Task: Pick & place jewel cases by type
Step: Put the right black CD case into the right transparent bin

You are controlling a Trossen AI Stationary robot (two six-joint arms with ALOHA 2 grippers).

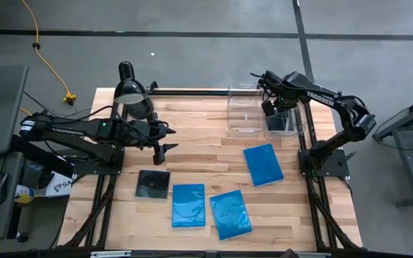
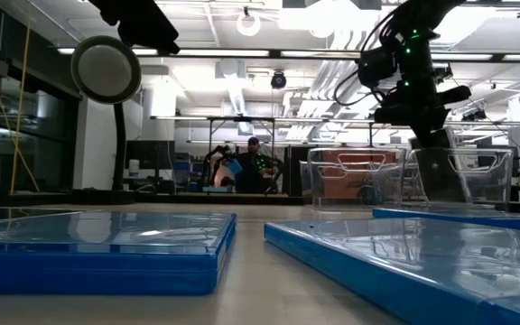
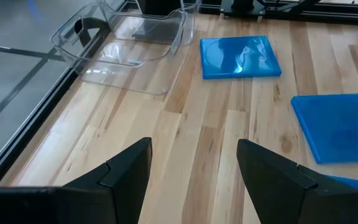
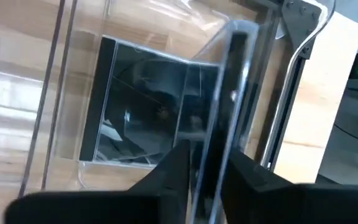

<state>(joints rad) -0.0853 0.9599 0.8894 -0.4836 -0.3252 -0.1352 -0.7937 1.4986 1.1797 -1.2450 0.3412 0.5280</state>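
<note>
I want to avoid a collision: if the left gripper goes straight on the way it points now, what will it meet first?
Probably nothing soon: the left gripper points over bare table; the clear bin lies slightly aside, though depth is unclear.
</note>
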